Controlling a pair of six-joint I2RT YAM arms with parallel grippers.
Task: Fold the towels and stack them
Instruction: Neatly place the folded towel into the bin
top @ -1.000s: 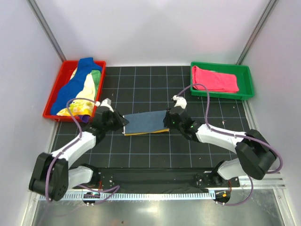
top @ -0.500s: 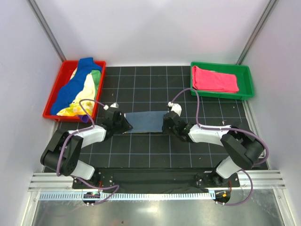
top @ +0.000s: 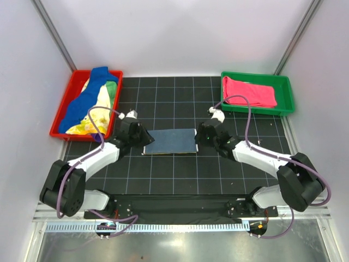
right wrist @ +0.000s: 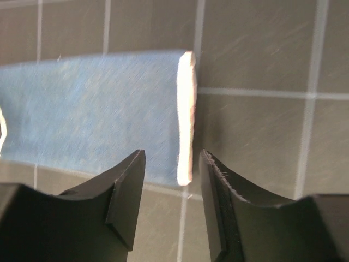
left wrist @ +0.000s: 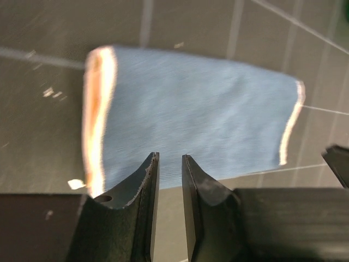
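The folded dark blue rectangular cloth towel (top: 170, 142) lies flat mid-table on the black gridded mat (top: 174, 174), with the left gripper (top: 143, 138) and right gripper (top: 199, 136) at its short ends, fingers parted and empty, probably poised for another fold, its pale underside visible only as edge strips.

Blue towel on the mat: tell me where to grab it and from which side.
Probably the two short ends: the left gripper coming in from the left, the right gripper from the right. The blue towel lies flat and folded between the two open grippers, so each end offers a thin layered edge to pinch.
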